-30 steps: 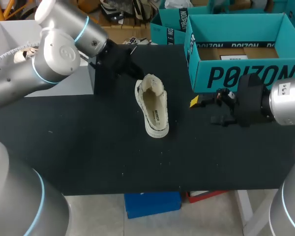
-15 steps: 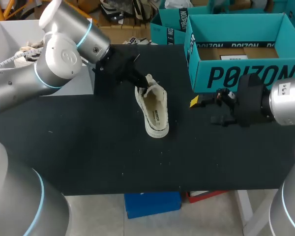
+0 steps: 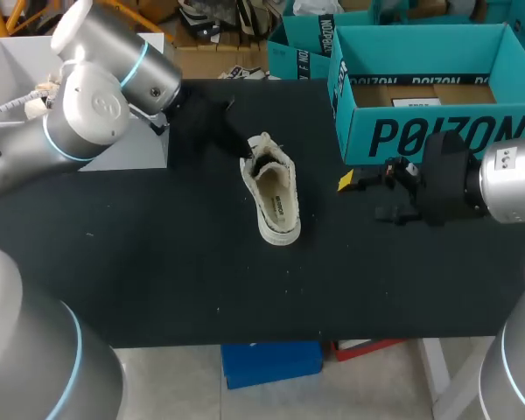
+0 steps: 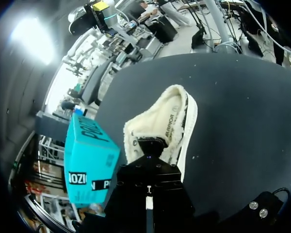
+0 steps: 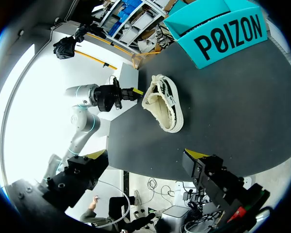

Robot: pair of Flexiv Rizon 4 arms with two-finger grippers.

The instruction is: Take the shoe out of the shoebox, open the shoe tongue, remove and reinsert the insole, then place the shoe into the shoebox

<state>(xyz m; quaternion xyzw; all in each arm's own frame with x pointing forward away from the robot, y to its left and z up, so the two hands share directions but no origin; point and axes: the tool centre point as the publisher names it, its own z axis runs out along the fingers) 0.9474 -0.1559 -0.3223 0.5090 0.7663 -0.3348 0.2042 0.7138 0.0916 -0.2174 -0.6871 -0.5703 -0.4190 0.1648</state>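
Observation:
A cream shoe (image 3: pixel 273 197) with a fleecy lining lies on the black table, opening upward. My left gripper (image 3: pixel 248 156) is shut, its tips at the left edge of the shoe's far end by the raised tongue (image 3: pixel 262 142). I cannot tell whether it pinches the tongue. In the left wrist view the shoe (image 4: pixel 165 121) lies just ahead of the gripper (image 4: pixel 152 144). My right gripper (image 3: pixel 360 196) hangs open and empty to the right of the shoe, in front of the teal shoebox (image 3: pixel 429 133). The right wrist view shows the shoe (image 5: pixel 164 104) far ahead of the wide-open gripper (image 5: pixel 144 155), with my left gripper (image 5: pixel 136 91) at the shoe's end.
The open teal shoebox (image 5: pixel 228 34) stands at the back right, with cardboard showing inside. A second teal box (image 3: pixel 297 48) stands behind it. A white box (image 3: pixel 17 70) sits at the back left. Black tabletop (image 3: pixel 157 262) stretches in front of the shoe.
My left gripper has shifted a little at about the same height, to the left edge of the shoe's far end by the tongue. The right arm has stayed still.

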